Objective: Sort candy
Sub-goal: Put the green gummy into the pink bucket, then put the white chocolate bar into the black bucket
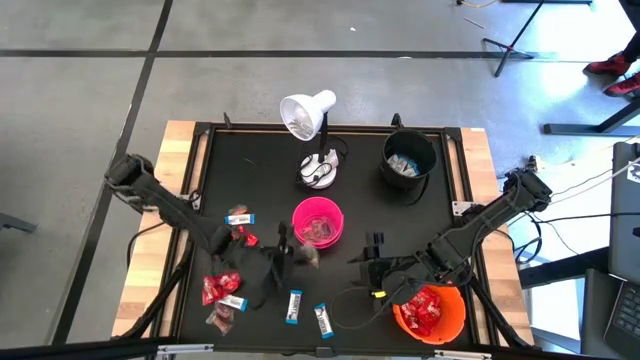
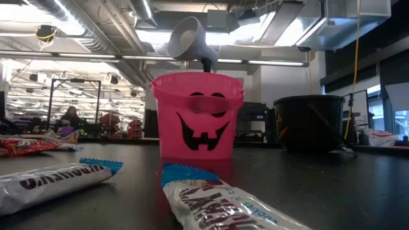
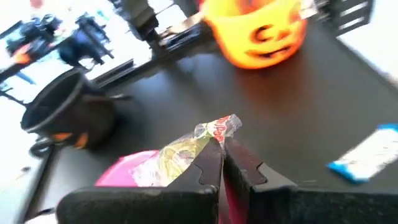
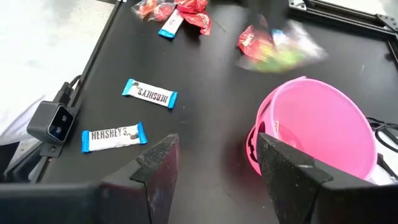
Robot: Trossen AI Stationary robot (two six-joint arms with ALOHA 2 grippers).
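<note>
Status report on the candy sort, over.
Left gripper shut on a candy, beside the pink bucket. Right gripper open, waiting near the orange bucket. More candy on the table; path clear.

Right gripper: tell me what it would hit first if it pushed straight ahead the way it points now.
Most likely the pink bucket. The right gripper, fingers open, aims at bare tabletop beside the bucket's near wall, so it might just slip past; depth is hard to judge.

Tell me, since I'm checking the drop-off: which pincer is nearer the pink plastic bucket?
Left. The left pincer, shut on a wrapped candy, sits beside the pink plastic bucket. The right pincer waits open, farther away on its other side.
</note>
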